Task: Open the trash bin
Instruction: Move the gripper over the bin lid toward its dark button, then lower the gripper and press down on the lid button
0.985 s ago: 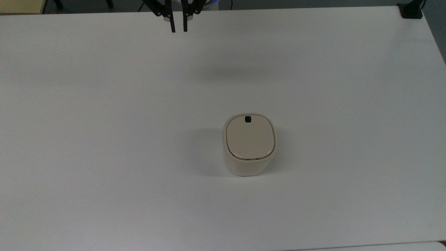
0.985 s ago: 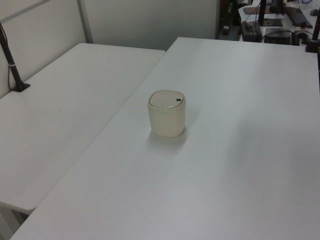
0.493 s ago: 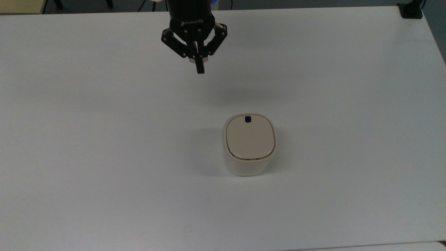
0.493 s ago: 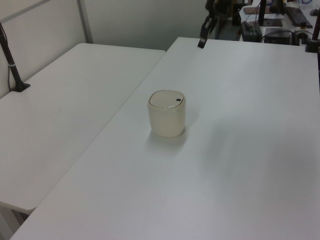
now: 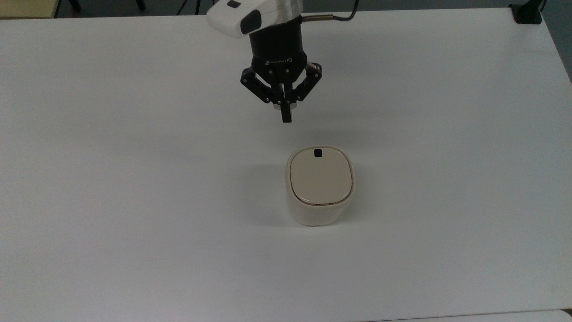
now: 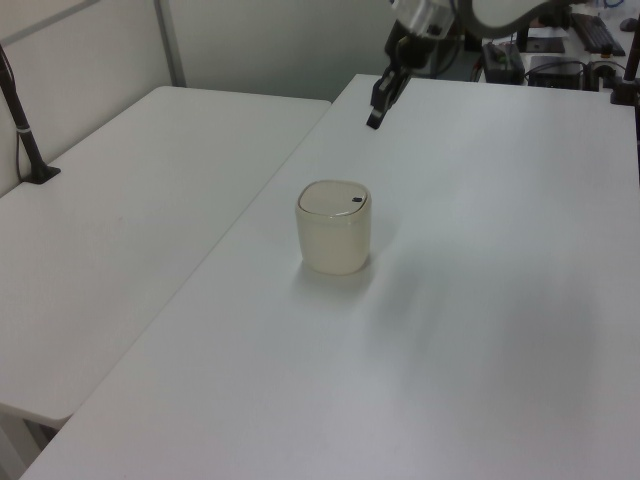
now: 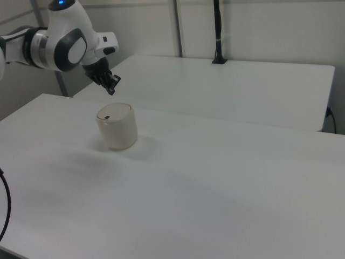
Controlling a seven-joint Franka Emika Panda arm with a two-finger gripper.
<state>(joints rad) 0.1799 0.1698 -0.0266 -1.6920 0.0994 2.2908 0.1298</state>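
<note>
white matte tabletop [image 5: 134,179] was seen filling most of the scene, w/ a second white table [image 6: 130,200] butted alongside and a pale partition wall behind it. near the tabletop's middle the trash bin [image 5: 319,185] was stood upright, its lid [image 5: 320,175] lying flat and shut.

step in hand was judged as the approach: bin not yet touched, nothing opened. the gripper [image 5: 286,117] was held in the air, apart from the bin, above it and toward the top view's upper left of the lid; in the right view it [image 7: 111,90] was seen just above and left of the bin [image 7: 117,126]. its fingers were pressed together into a single dark tip, nothing clamped between them.

next move, as judged: tip to be carried over the black button [image 5: 317,153], which was set near the lid edge closest to the gripper, then pushed straight down. a closed tip would suit a small button; aim would need to be tight, since an off-centre press would prob. land on plain lid.

materials: bin looked like smooth cream plastic, slightly glossy on the lid, rounded-square in plan w/ soft corners. button was small, square, black. gripper linkage was black, arm shell [image 7: 67,46] glossy white.
</note>
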